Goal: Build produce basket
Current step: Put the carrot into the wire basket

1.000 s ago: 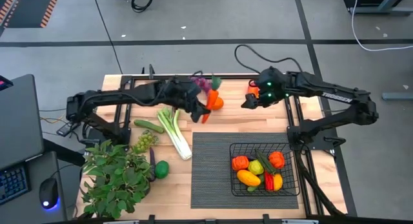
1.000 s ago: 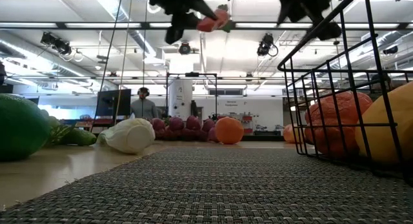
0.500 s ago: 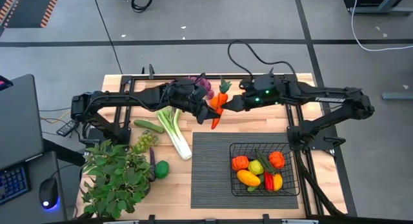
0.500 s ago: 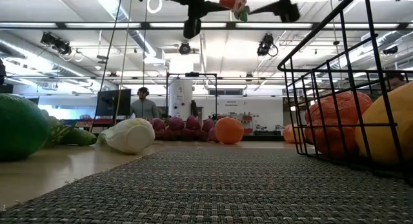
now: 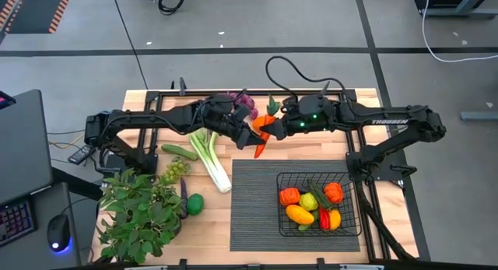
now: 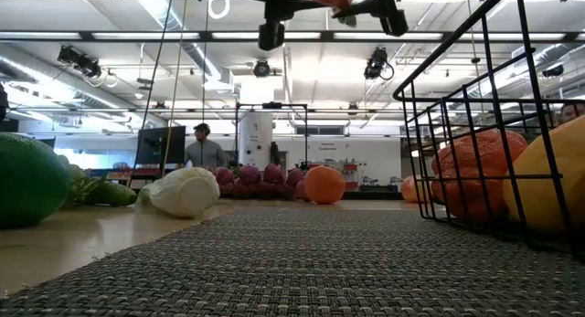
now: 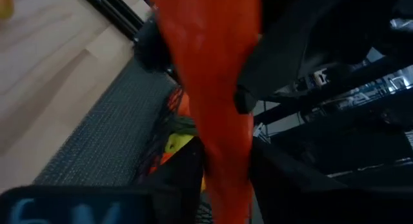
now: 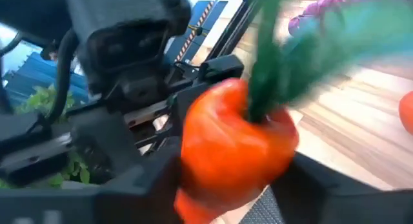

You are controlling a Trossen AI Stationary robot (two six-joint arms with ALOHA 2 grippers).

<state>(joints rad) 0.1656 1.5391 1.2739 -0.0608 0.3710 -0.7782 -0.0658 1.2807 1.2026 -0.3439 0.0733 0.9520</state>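
1. The basket (image 5: 319,201) sits on the ribbed mat (image 5: 257,208) at the desk's (image 5: 233,223) right front, holding a yellow fruit, peppers and other produce.
2. The carrot (image 5: 264,130) hangs above the desk's back middle, between both hands.
3. The left hand (image 5: 250,135) pinches the carrot's lower part.
4. The right hand (image 5: 274,127) is at its leafy top; whether it grips, I cannot tell.
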